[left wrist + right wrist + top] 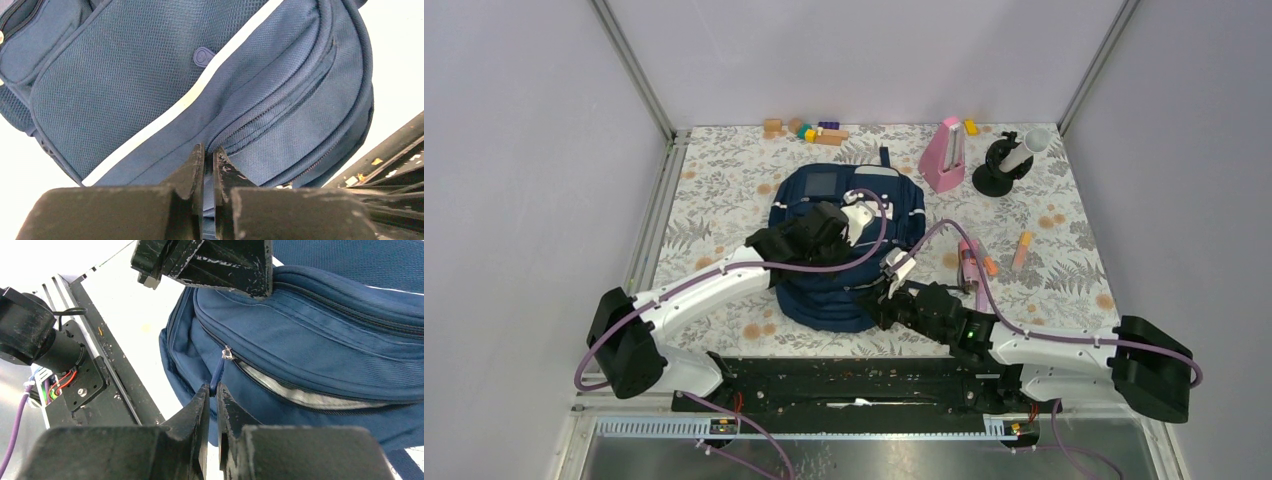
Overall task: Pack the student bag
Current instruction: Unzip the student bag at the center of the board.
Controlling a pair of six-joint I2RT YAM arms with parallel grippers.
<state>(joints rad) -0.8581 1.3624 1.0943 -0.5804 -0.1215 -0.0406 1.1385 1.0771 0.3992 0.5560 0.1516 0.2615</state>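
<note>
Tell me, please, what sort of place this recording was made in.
Probably a robot lab's test booth: plain walls on metal frame posts, the left arm and right arm at a floral table, staged props like the student bag.

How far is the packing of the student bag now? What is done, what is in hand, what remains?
Done: the student bag is partly unzipped, grey lining showing. In hand: the left gripper pinches the bag's fabric, and the right gripper pinches the zipper pull. Left: the pink item and the orange stick lie on the table beside the bag, unpacked.
</note>
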